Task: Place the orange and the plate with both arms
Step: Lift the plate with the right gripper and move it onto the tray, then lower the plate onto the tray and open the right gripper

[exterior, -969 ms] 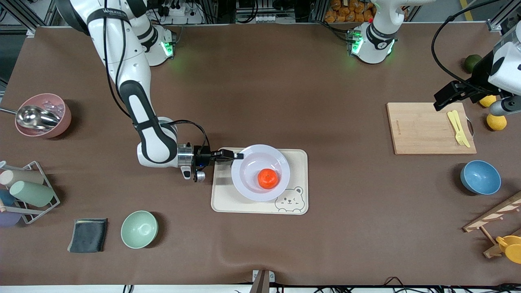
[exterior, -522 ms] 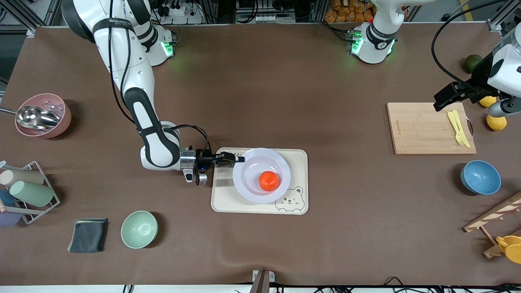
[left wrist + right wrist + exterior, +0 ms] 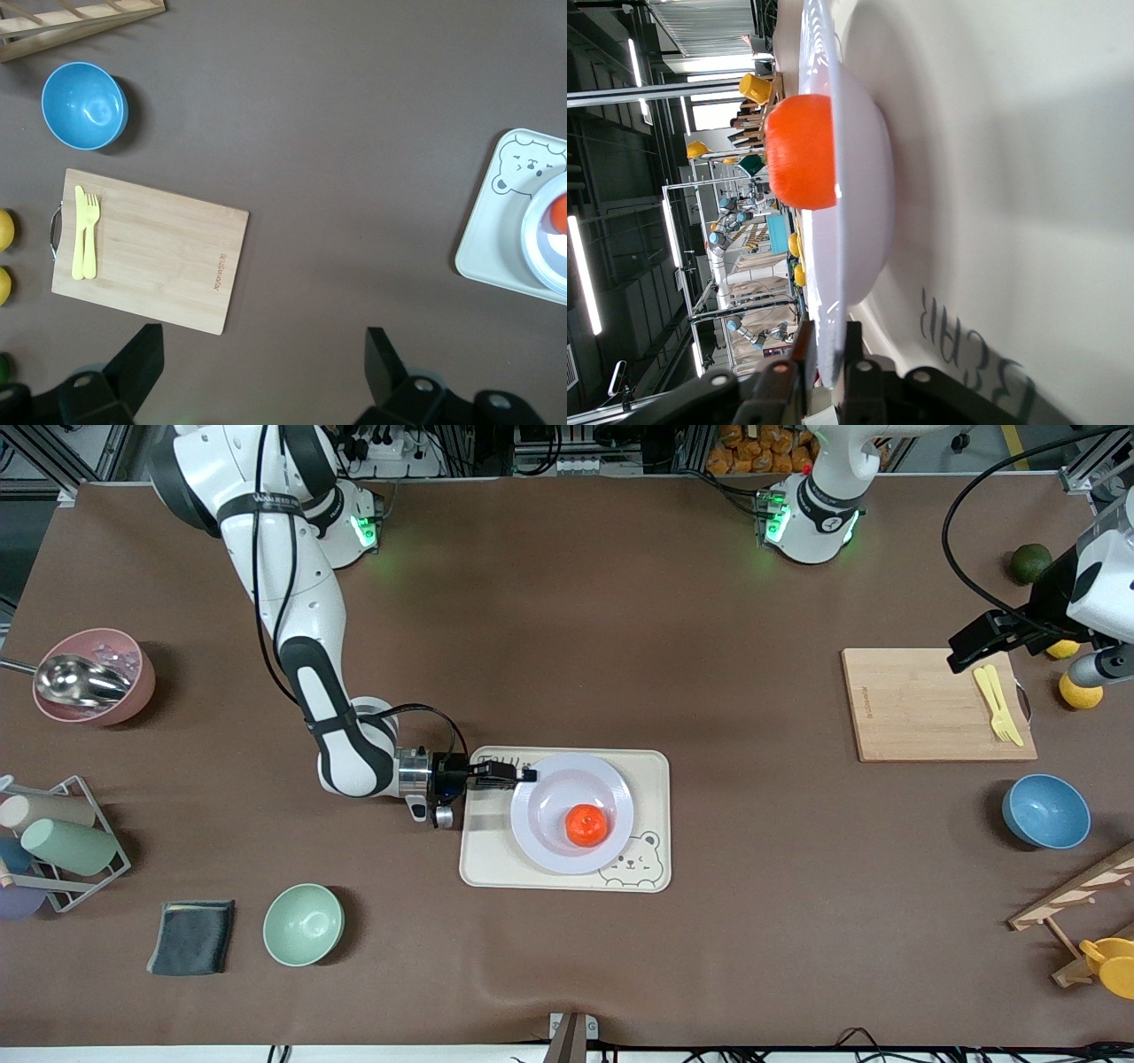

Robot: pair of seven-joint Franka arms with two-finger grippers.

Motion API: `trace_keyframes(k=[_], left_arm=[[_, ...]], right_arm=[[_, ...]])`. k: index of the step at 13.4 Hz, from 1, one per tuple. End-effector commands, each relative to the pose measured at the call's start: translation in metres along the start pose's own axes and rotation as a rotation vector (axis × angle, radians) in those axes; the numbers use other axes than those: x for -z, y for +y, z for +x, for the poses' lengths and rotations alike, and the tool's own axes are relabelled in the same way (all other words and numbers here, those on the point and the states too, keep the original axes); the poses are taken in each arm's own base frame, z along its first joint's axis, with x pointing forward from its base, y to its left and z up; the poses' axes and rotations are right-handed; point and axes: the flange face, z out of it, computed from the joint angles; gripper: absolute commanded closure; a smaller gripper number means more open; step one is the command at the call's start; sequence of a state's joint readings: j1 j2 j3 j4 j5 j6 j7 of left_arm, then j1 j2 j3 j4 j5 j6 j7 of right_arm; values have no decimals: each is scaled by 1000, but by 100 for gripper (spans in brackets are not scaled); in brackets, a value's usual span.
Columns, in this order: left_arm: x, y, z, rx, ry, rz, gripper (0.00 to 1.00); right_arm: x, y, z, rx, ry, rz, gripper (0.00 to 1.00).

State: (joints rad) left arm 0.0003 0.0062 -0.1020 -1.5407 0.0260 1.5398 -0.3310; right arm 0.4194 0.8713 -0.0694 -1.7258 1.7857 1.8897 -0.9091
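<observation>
The right claw (image 3: 523, 774) is letting go of the rim of the plate (image 3: 549, 841), which sits on the tray (image 3: 651, 779) in the middle of the worktop (image 3: 567, 602), nearer the front edge. The orange (image 3: 586, 825) lies in the plate. The left claw (image 3: 970, 642) waits, fingers spread apart, over the board (image 3: 921, 708) toward the left arm's end.

Plate (image 3: 551, 252) and orange (image 3: 560, 212) cropped at edge
</observation>
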Motion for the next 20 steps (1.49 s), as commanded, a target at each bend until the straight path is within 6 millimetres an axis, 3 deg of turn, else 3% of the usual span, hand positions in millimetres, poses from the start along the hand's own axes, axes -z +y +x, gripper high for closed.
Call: trace_keyframes(k=[1,6,10,15,20], left_arm=[[-2,4,2,-34,6,5,0],[-2,8,0,-42,7,5,0],[-2,11,-1,-48,7,5,0],[0,18,-3,-62,11,5,0],[1,20,-4,-66,15,7,0]], right_arm=[[-3,-4,6,22,10,24,0],[11,-16,13,34,17,16,0],[50,-35,24,54,-31,-54,0],[68,-102,25,-7,-83,-133,0],[122,-178,20,26,-140,-383,0]])
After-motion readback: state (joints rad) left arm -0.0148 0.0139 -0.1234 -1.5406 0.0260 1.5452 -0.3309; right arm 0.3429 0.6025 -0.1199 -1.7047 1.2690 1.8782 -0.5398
